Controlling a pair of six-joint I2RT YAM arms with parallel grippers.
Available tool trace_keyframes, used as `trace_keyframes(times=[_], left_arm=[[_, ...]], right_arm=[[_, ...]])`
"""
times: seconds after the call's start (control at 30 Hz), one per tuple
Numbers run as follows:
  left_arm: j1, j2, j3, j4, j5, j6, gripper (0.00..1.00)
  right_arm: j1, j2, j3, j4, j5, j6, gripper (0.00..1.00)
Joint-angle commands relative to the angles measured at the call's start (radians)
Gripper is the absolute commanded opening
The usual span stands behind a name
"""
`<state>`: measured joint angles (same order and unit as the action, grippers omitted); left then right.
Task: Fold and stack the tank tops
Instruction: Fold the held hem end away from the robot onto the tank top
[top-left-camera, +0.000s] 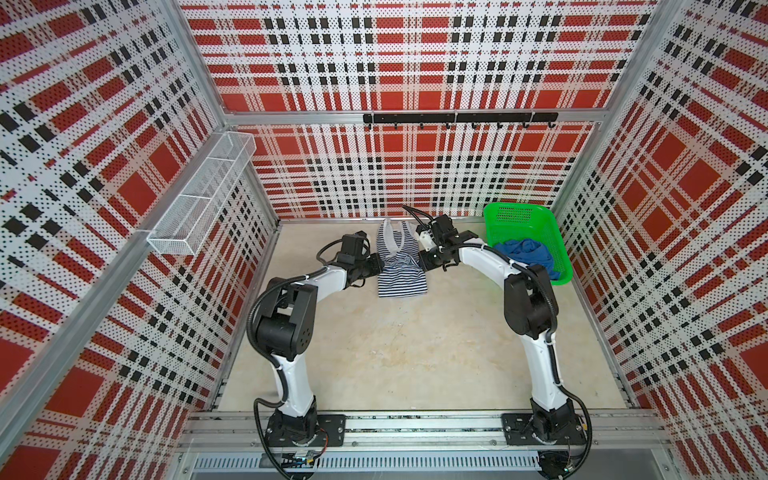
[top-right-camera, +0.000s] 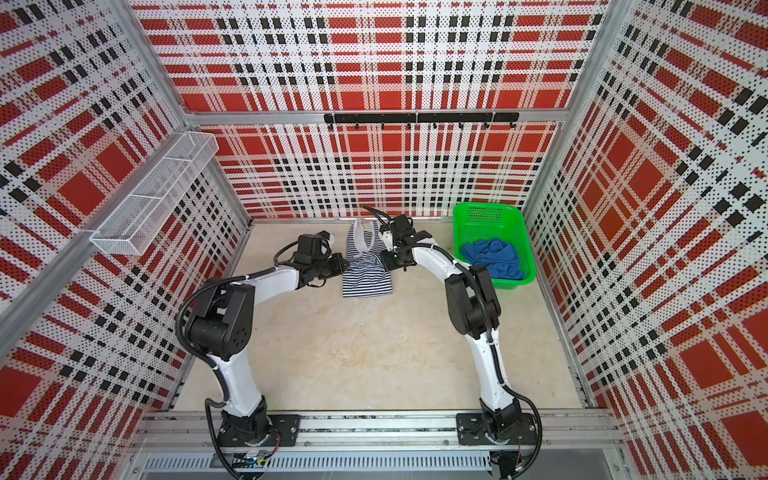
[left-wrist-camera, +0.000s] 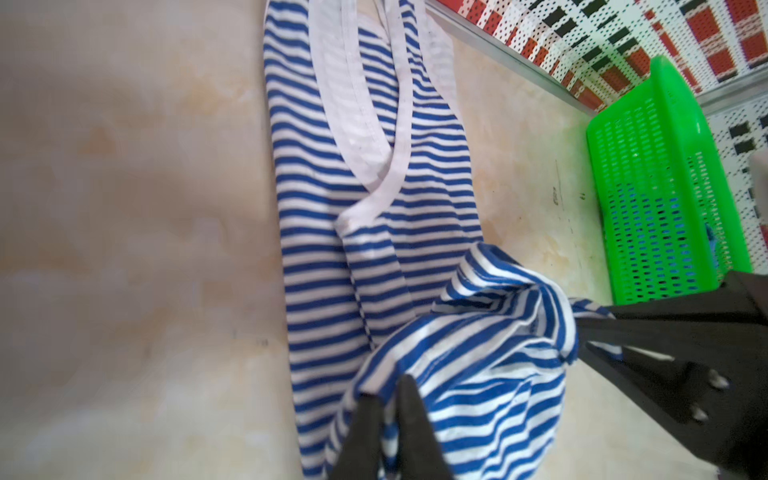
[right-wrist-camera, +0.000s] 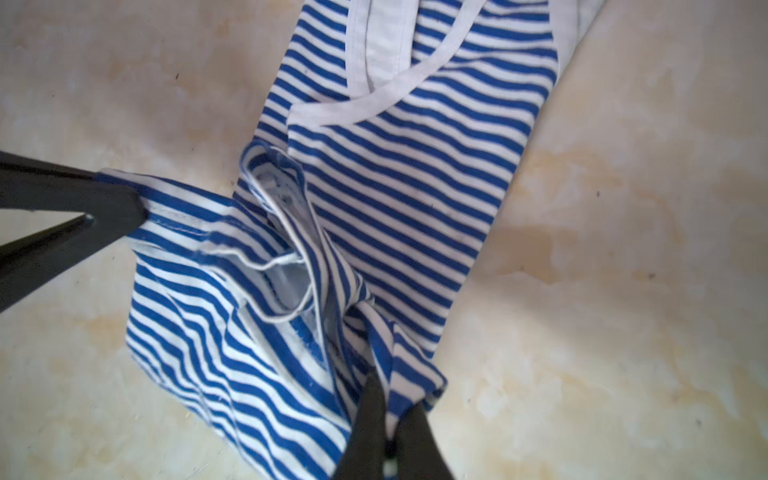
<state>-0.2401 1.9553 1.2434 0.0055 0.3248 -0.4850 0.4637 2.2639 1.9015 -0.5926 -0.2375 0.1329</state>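
In both top views the striped top (top-left-camera: 401, 274) lay on the table (top-left-camera: 415, 353) a little below the middle of the frame. Its straps pointed to the top of the frame and its lower part spread flat toward the bottom. The left gripper (top-left-camera: 376, 266) met the cloth at its left edge and the right gripper (top-left-camera: 424, 259) at its right edge, so the two faced each other across it.

In the left wrist view the left gripper (left-wrist-camera: 385, 388) stood at the bottom of the frame, its fingers nearly together with a pinch of striped cloth between them. The right gripper (left-wrist-camera: 579, 332) came in from the right edge, its tips closed on another fold. The cloth between the two was raised and bunched above the flat part of the top.

In the right wrist view the right gripper (right-wrist-camera: 392, 399) was at the bottom centre, clamped on a gathered ridge of stripes. The left gripper (right-wrist-camera: 139, 208) at the left edge held the stitched hem (right-wrist-camera: 187, 216), which ran taut from its tip. The white-trimmed neckline lay flat in the upper part of the frame.

The blue top (top-right-camera: 492, 255) lay crumpled inside the basket (top-right-camera: 486, 205), to the right of the striped top, in the near half of the basket. The basket sat on the table by the right wall.
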Motion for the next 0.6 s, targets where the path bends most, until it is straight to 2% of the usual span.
trace_keyframes(times=[0.0, 0.07, 0.13, 0.23, 0.3, 0.47, 0.57], left_arm=[[0.05, 0.051, 0.098, 0.093, 0.017, 0.035, 0.41], [0.063, 0.036, 0.121, 0.102, -0.001, 0.031, 0.51], [0.07, -0.002, 0.129, 0.086, -0.03, 0.036, 0.57], [0.053, -0.066, 0.078, 0.067, -0.066, 0.034, 0.57], [0.016, -0.094, 0.019, 0.081, -0.083, 0.015, 0.57], [-0.117, -0.051, -0.077, 0.166, -0.073, -0.063, 0.54], [-0.146, 0.007, -0.09, 0.188, -0.067, -0.097, 0.54]], right_arm=[[-0.046, 0.011, 0.003, 0.229, -0.034, 0.055, 0.6], [-0.071, -0.02, -0.052, 0.362, -0.067, 0.099, 0.72], [-0.085, -0.064, -0.088, 0.385, -0.048, 0.11, 0.81], [-0.086, -0.151, -0.2, 0.399, 0.002, 0.113, 0.79], [-0.078, -0.215, -0.313, 0.444, -0.003, 0.151, 0.73], [-0.002, -0.29, -0.538, 0.556, -0.01, 0.236, 0.4], [0.038, -0.279, -0.605, 0.621, -0.012, 0.286, 0.31]])
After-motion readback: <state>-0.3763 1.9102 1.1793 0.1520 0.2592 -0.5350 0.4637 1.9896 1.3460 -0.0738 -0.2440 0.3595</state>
